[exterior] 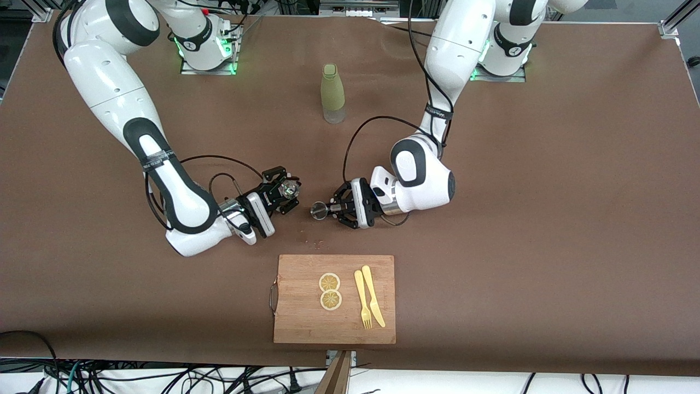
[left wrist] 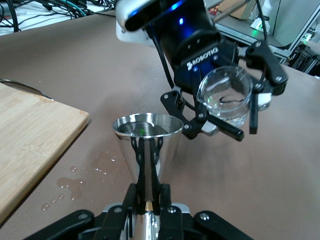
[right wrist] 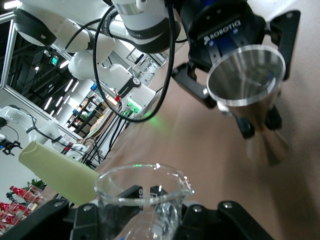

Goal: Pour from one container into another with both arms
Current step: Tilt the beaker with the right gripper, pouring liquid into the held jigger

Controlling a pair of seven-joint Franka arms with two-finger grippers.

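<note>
Now your right gripper (exterior: 285, 195) clamps the clear glass beaker (exterior: 289, 189) and your left gripper (exterior: 334, 209) pinches the steel cone-shaped jigger (exterior: 318, 210), both mid-tabletop above the wooden cutting board's (exterior: 334, 323) top edge, rims facing, just apart.

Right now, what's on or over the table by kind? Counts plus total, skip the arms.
Metal jigger cup, in left hand: 1
Glass beaker, in right hand: 1
Green bottle: 1
Cutting board: 1
Lemon slices: 2
Yellow fork: 1
Yellow knife: 1
Total: 8
</note>
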